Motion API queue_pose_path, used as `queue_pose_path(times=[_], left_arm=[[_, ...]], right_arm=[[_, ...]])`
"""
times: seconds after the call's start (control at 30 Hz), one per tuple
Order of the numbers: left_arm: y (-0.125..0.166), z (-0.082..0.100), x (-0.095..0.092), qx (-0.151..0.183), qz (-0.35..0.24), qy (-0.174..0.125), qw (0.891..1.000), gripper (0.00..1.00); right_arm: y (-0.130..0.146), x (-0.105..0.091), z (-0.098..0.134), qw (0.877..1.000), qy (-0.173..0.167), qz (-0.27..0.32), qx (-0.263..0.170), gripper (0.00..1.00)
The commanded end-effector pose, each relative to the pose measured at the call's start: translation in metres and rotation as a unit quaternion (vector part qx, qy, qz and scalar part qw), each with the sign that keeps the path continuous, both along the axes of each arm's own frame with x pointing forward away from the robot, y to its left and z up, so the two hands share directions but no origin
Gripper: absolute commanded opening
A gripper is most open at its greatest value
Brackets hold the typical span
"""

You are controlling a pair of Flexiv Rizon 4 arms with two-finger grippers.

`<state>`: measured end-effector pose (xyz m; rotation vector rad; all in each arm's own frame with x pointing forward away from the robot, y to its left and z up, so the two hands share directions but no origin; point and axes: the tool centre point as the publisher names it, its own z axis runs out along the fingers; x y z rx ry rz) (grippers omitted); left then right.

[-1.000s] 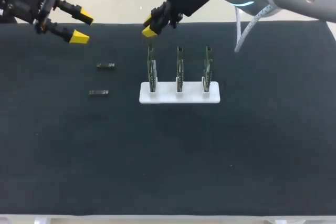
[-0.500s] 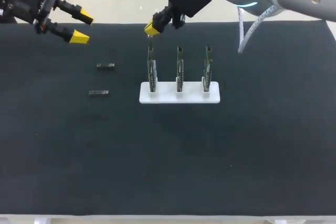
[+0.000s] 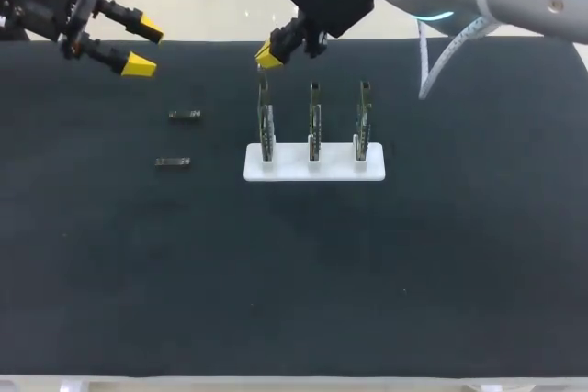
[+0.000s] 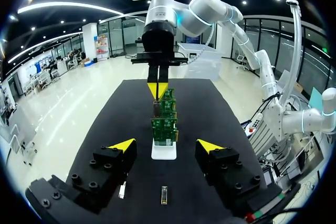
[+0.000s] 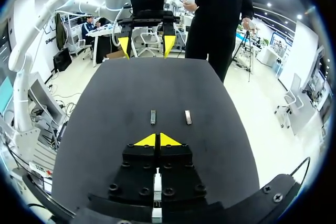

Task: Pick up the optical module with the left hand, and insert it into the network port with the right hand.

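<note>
White slab (image 3: 372, 172) held three upright green circuit boards (image 3: 314, 121); two slim metallic optical modules (image 3: 185, 115) lay at 9 o'clock. Left gripper (image 3: 145, 50) stood wide; right gripper (image 3: 267, 55) had tips together.

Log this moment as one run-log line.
left tool open, empty | right tool shut, up near leftmost board | both optical modules on table, ungrasped | stage: pre-pick

Our head camera looks down on the table (image 3: 294, 273); wrist cameras at ten and twelve o'clock face each other (sharing the modules (image 5: 153, 116)).
</note>
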<state>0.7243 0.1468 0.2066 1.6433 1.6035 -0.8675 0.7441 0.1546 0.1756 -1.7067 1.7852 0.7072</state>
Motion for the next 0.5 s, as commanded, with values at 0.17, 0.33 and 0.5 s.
queue_pose_path(times=[0.17,0.33,0.5], left_arm=[[0.0,0.0,0.0,0.002,0.0,0.0,1.0,1.0],[0.0,0.0,0.0,0.002,0.0,0.0,1.0,1.0],[0.0,0.0,0.0,0.002,0.0,0.0,1.0,1.0]], right_arm=[[0.003,0.001,-0.01,1.0,-0.003,0.0,0.001,0.0],[0.005,0.0,-0.014,1.0,-0.003,0.002,-0.005,0.0],[0.006,0.0,-0.018,1.0,-0.005,0.001,-0.01,0.0]])
